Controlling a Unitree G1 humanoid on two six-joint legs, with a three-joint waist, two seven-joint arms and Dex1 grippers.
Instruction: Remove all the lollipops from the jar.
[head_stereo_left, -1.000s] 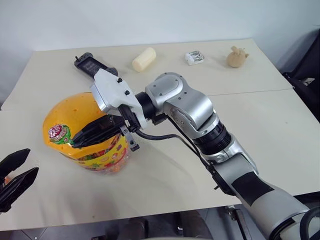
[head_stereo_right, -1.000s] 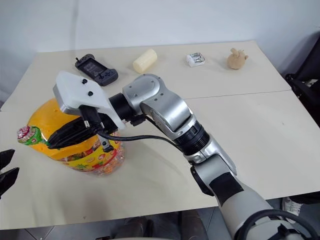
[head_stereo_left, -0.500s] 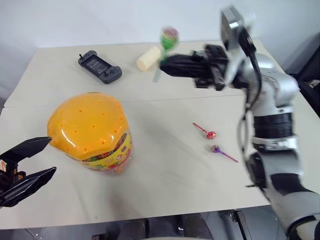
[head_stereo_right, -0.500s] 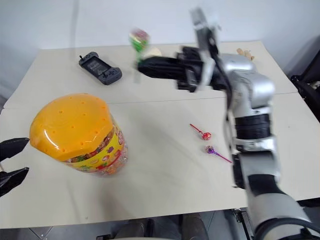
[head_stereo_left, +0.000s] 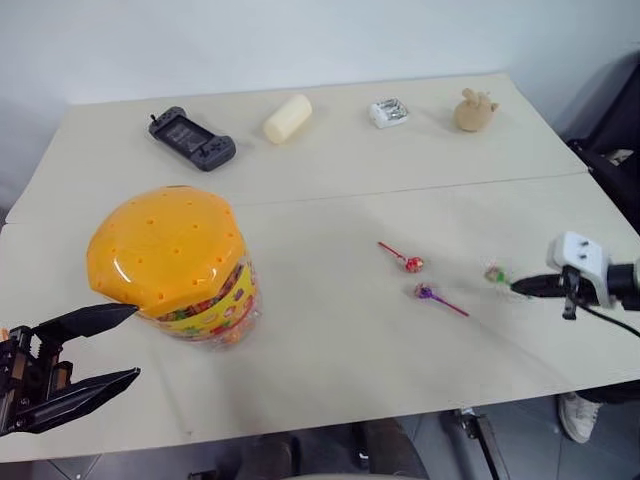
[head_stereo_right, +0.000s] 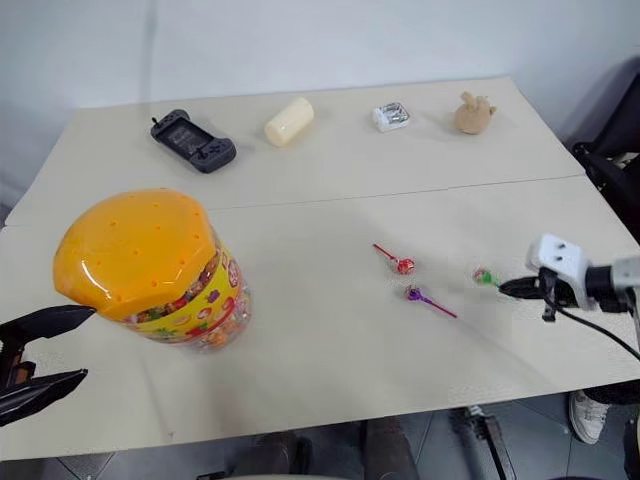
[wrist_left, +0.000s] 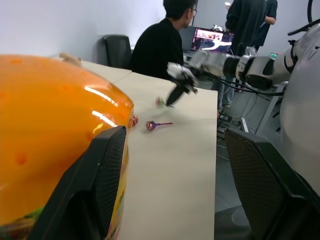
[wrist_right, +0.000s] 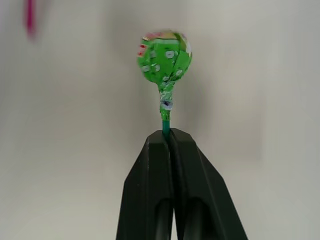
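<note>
- The right gripper (wrist_right: 167, 134) is sitting at the right edge of the head view, low over the table (head_stereo_left: 330, 180), with its two black fingers pressed together on the thin green stick of a green-wrapped lollipop (wrist_right: 165, 56).
- In the head view that candy head is hanging just off the fingertips, right of centre, close to the tabletop; I cannot tell whether it is touching the surface.
- Two more sweets are lying loose near the middle of the frame: a red lollipop (head_stereo_left: 410, 264) and, just below and right of it, a purple lollipop (head_stereo_left: 427, 293). The held one is near them, further right.
- The jar (head_stereo_left: 170, 262) is standing at the left of the frame with its orange dotted lid on, bright sweets showing through the clear wall.
- The left gripper (head_stereo_left: 85, 355) is waiting at the lower left corner, fingers spread apart and gripping nothing, one finger near the jar's side in the left wrist view.
- To my eye the step in hand is setting down the third lollipop beside the other two.
- The next move, I would judge, is calling for a gentle lowering, then parting the fingers so the stick drops flat, clear of the pair already there.
- After that, a return to the jar looks likely, if a lollipop is remaining.
</note>
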